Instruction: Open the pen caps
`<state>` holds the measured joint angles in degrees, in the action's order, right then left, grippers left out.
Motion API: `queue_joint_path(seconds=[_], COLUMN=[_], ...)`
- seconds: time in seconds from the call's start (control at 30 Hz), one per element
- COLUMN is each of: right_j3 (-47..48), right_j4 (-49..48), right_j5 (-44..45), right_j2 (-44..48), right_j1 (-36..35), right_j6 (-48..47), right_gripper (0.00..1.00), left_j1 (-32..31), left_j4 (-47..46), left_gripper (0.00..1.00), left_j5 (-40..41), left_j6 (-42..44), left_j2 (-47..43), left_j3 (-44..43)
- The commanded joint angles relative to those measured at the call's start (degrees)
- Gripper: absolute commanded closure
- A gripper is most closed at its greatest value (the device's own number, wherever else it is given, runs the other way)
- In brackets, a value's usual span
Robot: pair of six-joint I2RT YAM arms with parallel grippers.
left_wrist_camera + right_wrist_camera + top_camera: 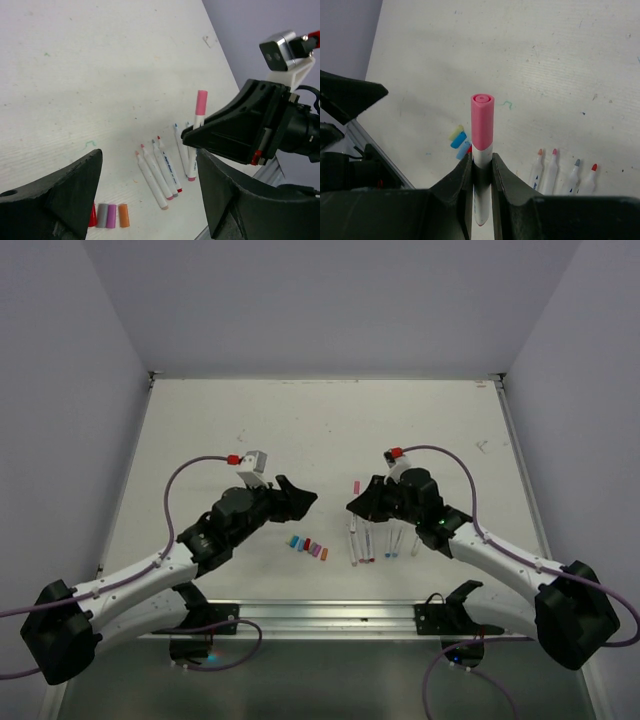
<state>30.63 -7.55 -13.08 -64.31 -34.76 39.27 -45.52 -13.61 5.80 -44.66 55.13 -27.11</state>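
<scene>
R gripper (481, 170) pinches the pink-capped pen (482, 120) roughly level. L gripper (300, 498) is wide open, empty, beside it. Uncapped pens (160, 175) and loose caps (308, 545) lie below it. Seems one cap left.

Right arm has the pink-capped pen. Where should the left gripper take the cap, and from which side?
Grip the pink cap on its exposed sides, clear of the right gripper, which clamps the white barrel just below the cap's rim. Bring the open left gripper in from the left, across the pen's axis; the cap sticks out unobstructed and should pull straight off.
</scene>
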Motion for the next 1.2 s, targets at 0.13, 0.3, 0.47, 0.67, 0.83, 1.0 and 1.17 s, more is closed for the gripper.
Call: queue_joint_path(seconds=[0.13, 0.3, 0.47, 0.67, 0.83, 1.0, 1.17], right_j3=[2.0, 1.3, -0.3, 0.3, -0.5, -1.3, -1.8], right_j4=[6.8, 6.9, 2.5, 0.4, -3.2, -8.5, -10.7], right_j5=[-7.3, -17.1, -23.5, -27.5, -28.8, -29.8, -29.8], right_j2=[3.3, 3.0, 3.8, 3.9, 4.1, 3.7, 3.0], right_j1=[-0.1, -1.0, -2.3, -2.3, -2.3, -2.3, -2.4], right_j6=[-7.4, -9.4, -8.7, -5.9, -3.0, -0.1, 0.6], right_gripper=[1.0, 1.0, 1.0, 1.0, 1.0, 1.0, 1.0], left_j1=[-0.1, -0.1, -0.2, -0.1, -0.2, -0.1, -0.1], left_j4=[-0.3, -8.1, -19.7, -32.5, -35.3, -37.4, -40.4], left_gripper=[0.23, 0.24, 0.35, 0.41, 0.45, 0.5, 0.55], left_j5=[5.0, -5.2, -16.6, -25.6, -27.7, -28.9, -30.9], left_j6=[0.9, 2.0, 0.3, -0.6, -0.9, -1.7, -3.3], left_j2=[-5.4, 1.8, 8.8, 12.5, 13.3, 14.2, 15.8], left_j3=[-1.3, -4.2, -2.7, -0.3, 1.0, 2.4, 2.9])
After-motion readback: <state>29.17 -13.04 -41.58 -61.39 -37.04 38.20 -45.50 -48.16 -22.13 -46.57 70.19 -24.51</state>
